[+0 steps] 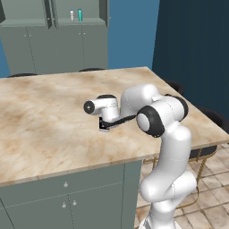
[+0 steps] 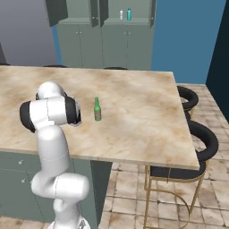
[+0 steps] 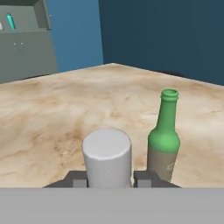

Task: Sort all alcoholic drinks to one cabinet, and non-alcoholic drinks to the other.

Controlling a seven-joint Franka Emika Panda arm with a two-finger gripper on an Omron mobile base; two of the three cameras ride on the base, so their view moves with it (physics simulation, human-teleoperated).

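Marble-topped table (image 1: 44, 134) took up most of the room in front of me, with grey-green cabinets (image 1: 53, 49) against the far wall and black-cushioned stools (image 2: 203, 138) along the table's right-hand side. From the near edge the white arm (image 1: 165, 134) rose and bent low over the middle of the tabletop.

In the upper cabinet, which stood open, the two non-alcoholic drinks were upright side by side on the shelf: the white bottle (image 2: 120, 15) on the left and the teal bottle (image 2: 129, 14) just beside it on the right.

On the table itself the green glass bottle (image 2: 97, 110) stood upright on the marble, close by the end of the arm and well in from every edge.

The tool (image 3: 111, 179) was down near the tabletop, and its two dark fingers (image 3: 78, 180) were wide apart on either side of a pale grey cylinder (image 3: 107, 151). From the hand view the cylinder's flat round top faced upward and its lower part was hidden, so I could not tell what it belonged to. The green bottle stood just beside it, apart from the fingers.
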